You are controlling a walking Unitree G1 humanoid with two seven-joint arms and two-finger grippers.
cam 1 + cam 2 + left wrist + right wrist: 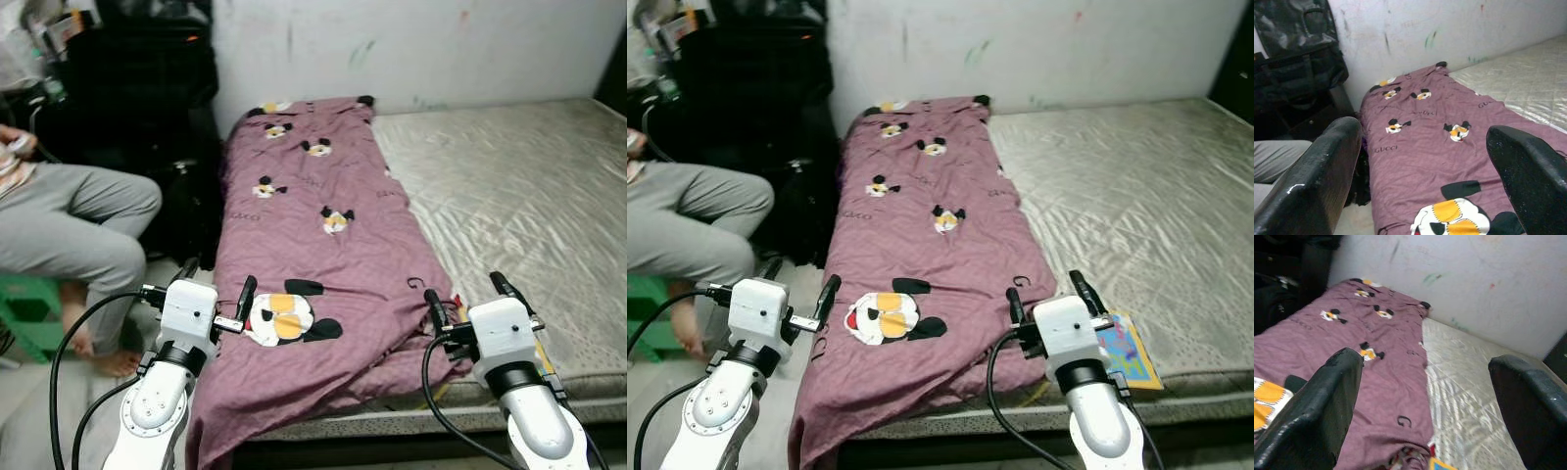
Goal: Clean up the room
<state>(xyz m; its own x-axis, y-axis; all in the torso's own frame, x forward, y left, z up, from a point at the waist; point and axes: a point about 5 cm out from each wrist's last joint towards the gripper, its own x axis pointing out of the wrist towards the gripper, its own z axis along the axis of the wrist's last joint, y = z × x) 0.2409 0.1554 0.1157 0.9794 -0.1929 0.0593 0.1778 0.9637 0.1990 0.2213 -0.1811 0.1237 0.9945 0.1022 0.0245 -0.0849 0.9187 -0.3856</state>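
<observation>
Both arms raised at the near edge of the bed. Left gripper [217, 296] fingers spread wide, holding nothing, hovering over the near left part of the purple blanket [313, 245], by the big cartoon mouse print [284, 318]. Right gripper [468, 297] also wide, nothing held, over the blanket's near right edge where it meets the bare mattress [529, 196]. A colourful flat book or card [1127, 352] lies on the mattress edge just beside the right arm.

Blanket is spread lengthwise along the left strip of the mattress, near end rumpled and drooping over the front edge toward the floor. Rest of the mattress uncovered. A person in grey trousers [73, 230] sits left of the bed; dark bags [137, 78] stacked against the far wall.

Judgement: early stage, blanket not grasped, not yet folded or straightened; book also left to tidy
</observation>
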